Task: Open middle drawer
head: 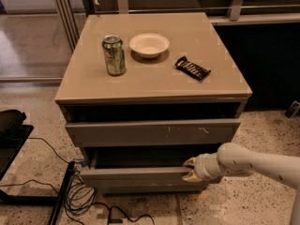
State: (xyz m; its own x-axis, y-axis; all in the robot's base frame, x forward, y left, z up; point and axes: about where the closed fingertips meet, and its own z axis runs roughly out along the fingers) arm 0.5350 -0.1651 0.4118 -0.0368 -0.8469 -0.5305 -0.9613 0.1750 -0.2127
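The middle drawer [136,176] is a plain grey-brown front below the scratched upper front [154,132]. It stands pulled out a little, with a dark gap showing above its top edge. My gripper [190,168] comes in from the right on a white arm [253,163]. It is at the right end of the drawer's top edge. One fingertip [189,162] is above the edge and the other lies on the front face, so the gripper is open around the front's edge.
On the cabinet top [154,78] stand a green can [114,55], a white bowl [149,45] and a dark snack bar [192,68]. Black cables [77,196] lie on the speckled floor at the left. A narrow front [150,189] sits below the drawer.
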